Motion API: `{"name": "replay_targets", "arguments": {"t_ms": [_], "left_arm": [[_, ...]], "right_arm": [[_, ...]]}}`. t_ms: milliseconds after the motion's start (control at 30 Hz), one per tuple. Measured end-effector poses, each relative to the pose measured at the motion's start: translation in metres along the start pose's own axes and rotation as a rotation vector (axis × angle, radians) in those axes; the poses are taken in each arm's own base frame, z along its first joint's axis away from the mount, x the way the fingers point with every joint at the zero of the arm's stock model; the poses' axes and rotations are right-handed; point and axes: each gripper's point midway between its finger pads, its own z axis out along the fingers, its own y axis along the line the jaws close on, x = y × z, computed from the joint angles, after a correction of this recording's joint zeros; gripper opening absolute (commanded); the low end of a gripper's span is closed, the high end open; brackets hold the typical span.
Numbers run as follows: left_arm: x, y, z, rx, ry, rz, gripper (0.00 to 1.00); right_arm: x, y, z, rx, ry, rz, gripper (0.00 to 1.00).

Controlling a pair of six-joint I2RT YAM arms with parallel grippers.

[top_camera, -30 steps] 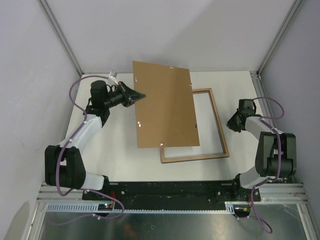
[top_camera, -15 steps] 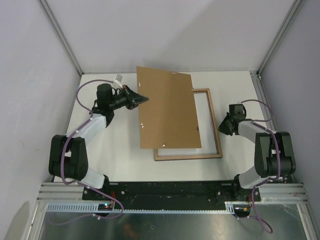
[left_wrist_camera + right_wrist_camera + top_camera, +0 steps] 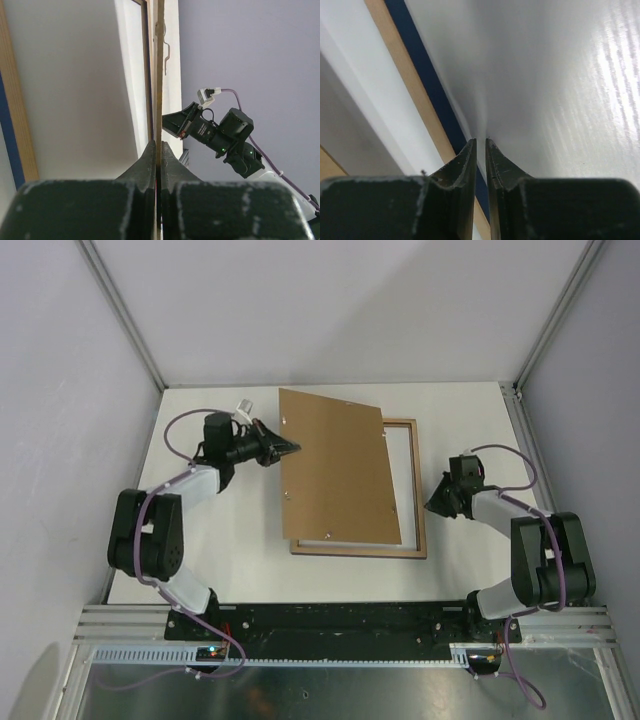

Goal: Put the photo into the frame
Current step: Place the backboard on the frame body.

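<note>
The frame (image 3: 421,490) lies on the white table with its wood back up; its blue and wood edge (image 3: 427,90) runs past my right fingers. My right gripper (image 3: 432,508) is at the frame's right rail, fingertips at the blue edge, jaws a narrow slit apart with nothing between them. My left gripper (image 3: 290,448) is shut on the left edge of a plain brown backing board (image 3: 338,468), seen edge-on (image 3: 159,75), which it holds tilted over the frame's left part. The photo is not visible in any view.
Grey walls with metal corner posts (image 3: 125,320) enclose the table on three sides. A black rail (image 3: 340,620) carries both arm bases at the near edge. The right arm (image 3: 220,135) shows beyond the board in the left wrist view.
The frame has slid left across the table with my right gripper against its right rail. My left gripper has carried the board a little right and nearer, so the two overlap more.
</note>
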Motion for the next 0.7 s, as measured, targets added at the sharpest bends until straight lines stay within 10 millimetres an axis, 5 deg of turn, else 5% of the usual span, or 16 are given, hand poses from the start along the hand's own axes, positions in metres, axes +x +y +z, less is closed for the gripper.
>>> {"name": "replay_targets", "arguments": {"t_ms": [300,500,700], "left_arm": [[0.01,0.025,0.014,-0.02,0.071,-0.073,0.0],[0.007,0.027,0.025,-0.008,0.087,-0.075,0.0],[0.002,0.025,0.037,0.012,0.1,-0.063,0.0]], "right_arm": [[-0.015,-0.007,-0.005,0.028,-0.018,0.024,0.18],[-0.034,0.005,-0.004,0.009,-0.048,0.024,0.17],[-0.027,-0.002,0.008,0.036,-0.01,0.025,0.17]]}}
